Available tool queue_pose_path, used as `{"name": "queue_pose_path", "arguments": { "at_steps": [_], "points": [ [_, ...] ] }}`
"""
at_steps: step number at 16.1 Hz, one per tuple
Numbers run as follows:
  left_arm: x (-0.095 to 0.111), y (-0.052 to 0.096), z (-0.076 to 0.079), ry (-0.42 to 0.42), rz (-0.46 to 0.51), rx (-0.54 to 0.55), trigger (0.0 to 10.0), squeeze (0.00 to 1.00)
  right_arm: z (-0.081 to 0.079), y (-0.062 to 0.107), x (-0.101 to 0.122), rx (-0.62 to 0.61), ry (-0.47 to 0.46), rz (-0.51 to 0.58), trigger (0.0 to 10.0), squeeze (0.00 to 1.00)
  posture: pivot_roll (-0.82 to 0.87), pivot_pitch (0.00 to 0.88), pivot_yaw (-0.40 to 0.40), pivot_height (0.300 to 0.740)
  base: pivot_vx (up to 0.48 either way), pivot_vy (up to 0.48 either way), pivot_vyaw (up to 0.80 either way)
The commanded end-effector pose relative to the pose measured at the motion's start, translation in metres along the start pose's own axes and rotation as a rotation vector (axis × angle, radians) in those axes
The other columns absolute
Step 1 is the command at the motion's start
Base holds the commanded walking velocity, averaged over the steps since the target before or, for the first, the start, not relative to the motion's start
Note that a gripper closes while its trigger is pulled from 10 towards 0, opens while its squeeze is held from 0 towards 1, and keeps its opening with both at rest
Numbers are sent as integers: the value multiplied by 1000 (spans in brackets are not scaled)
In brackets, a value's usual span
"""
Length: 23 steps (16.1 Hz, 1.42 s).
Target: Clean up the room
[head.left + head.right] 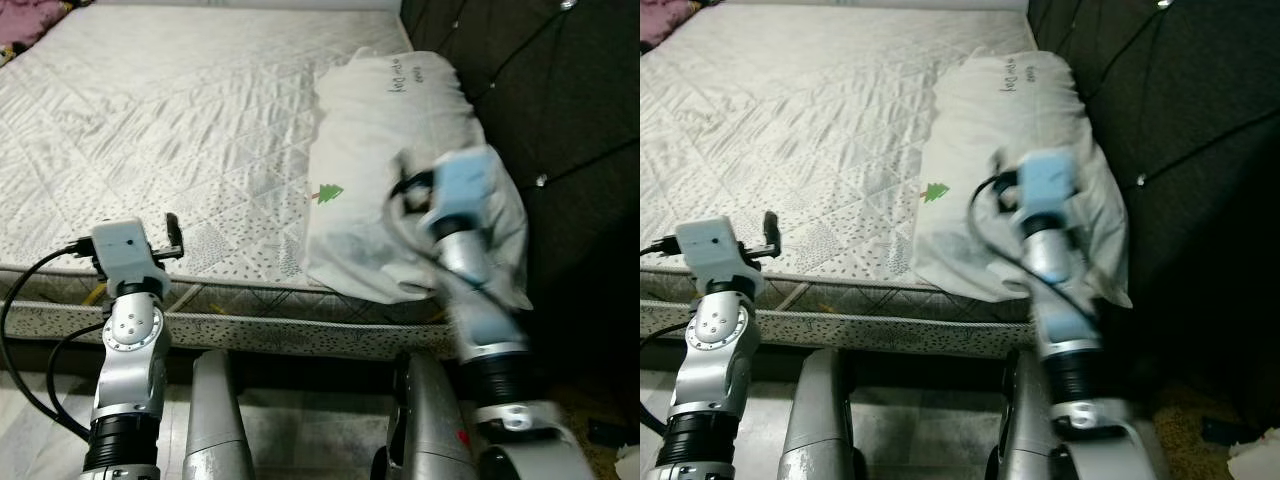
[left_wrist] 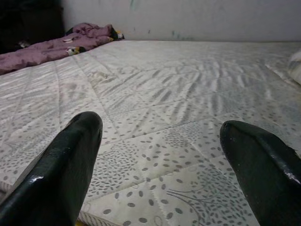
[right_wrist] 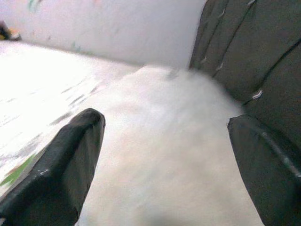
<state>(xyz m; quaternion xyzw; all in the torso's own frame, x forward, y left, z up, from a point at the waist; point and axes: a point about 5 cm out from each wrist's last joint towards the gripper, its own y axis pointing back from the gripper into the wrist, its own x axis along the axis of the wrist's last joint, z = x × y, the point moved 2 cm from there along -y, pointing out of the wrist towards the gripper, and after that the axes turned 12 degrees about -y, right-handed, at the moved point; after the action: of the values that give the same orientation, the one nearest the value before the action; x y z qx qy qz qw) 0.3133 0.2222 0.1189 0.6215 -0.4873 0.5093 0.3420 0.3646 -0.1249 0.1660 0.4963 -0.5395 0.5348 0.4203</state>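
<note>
- Pillow (image 1: 400,160): lies on mattress (image 1: 170,130) by the dark headboard (image 1: 560,110), just ahead of right gripper (image 3: 164,155), fingers spread wide, empty.
- Prob. light, soft, floppy; pinch a near corner/edge w/ bunched cloth.
- Left gripper (image 2: 160,160): apart, empty, over near mattress edge.

The right arm (image 1: 465,235) was motion-blurred, hiding part of the pillow (image 1: 370,130). At ten o'clock, a purple blanket (image 1: 25,20) was cut off. The pillow's handwriting (image 1: 408,72) was too small to read.

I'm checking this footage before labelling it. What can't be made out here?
- Right gripper: blurred by motion in the eye views, over the pillow.
- Writing on the pillow: too small to read.
- Purple blanket: cut off by the picture's edge.
- Floor under the mattress: dark, partly hidden by the arms.
</note>
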Motion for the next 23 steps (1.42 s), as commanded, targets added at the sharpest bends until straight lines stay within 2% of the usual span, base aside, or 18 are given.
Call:
{"name": "queue_pose_path", "arguments": {
  "at_steps": [1, 2, 3, 4, 8, 15, 18, 20, 23],
  "points": [
    [6, -3, 0, 13, 24, 13, 10000, 0, -7, -7, 3, 16, -36, 15, 10000, 1000, 124, 0, -20, 485, 0, 0, 0],
    [8, -4, 0, 14, 29, 19, 10000, 0, -15, -9, -5, 42, -73, -25, 10000, 1000, 135, 0, -30, 485, 0, 0, 0],
    [10, -6, -1, 22, 40, 35, 10000, 0, -23, -13, -10, 94, -73, -36, 10000, 0, 143, 0, -39, 485, 0, 0, 0],
    [10, -6, -2, 23, 43, 39, 10000, 0, -23, -14, -10, 91, -71, -34, 10000, 0, 145, 0, -41, 485, 0, 0, 0],
    [14, -6, 1, 40, 62, 52, 10000, 0, -26, -22, -8, 98, -84, -14, 10000, 0, 141, 0, -56, 534, 0, 0, 0],
    [14, -5, 1, 47, 62, 33, 10000, 0, -27, -24, -10, 97, -96, -10, 10000, 0, 148, 0, -55, 592, 0, 0, 0],
    [6, 2, -4, 32, 35, 50, 10000, 0, -32, -20, -17, 110, -98, -25, 10000, 0, 162, 0, -58, 617, 0, 0, 0],
    [2, 4, 0, 40, 21, 39, 10000, 0, -22, -22, -19, 66, -107, -40, 10000, 0, 158, 0, -53, 637, 0, 0, 0],
    [7, 0, 9, 38, 36, -19, 10000, 0, -18, -20, -22, 39, -111, -40, 10000, 0, 139, 0, -30, 676, 0, 0, 0]
  ]
}}
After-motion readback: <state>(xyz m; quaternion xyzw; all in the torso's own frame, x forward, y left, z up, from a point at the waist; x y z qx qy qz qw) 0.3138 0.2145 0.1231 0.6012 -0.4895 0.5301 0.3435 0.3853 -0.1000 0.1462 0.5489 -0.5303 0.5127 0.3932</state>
